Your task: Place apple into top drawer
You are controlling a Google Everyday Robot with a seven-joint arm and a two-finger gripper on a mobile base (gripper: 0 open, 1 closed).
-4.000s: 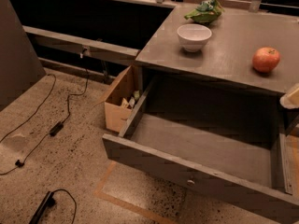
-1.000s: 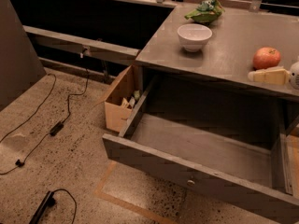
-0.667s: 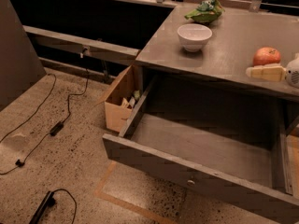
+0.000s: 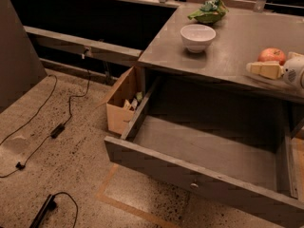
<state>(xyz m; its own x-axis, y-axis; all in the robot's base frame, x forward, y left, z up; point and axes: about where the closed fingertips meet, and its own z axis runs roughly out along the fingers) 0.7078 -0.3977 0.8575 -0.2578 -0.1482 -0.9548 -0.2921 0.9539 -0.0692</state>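
gripper [image 4: 273,66] beside apple [image 4: 271,54]: cream plastic | top drawer [image 4: 156,163]: matte grey (metal knob [image 4: 194,185])

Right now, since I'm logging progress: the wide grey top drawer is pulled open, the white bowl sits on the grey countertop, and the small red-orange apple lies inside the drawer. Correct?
Not quite. The camera view shows the small red-orange apple on the grey countertop, beside the gripper at the right edge, not inside the wide grey top drawer. The rest is right.
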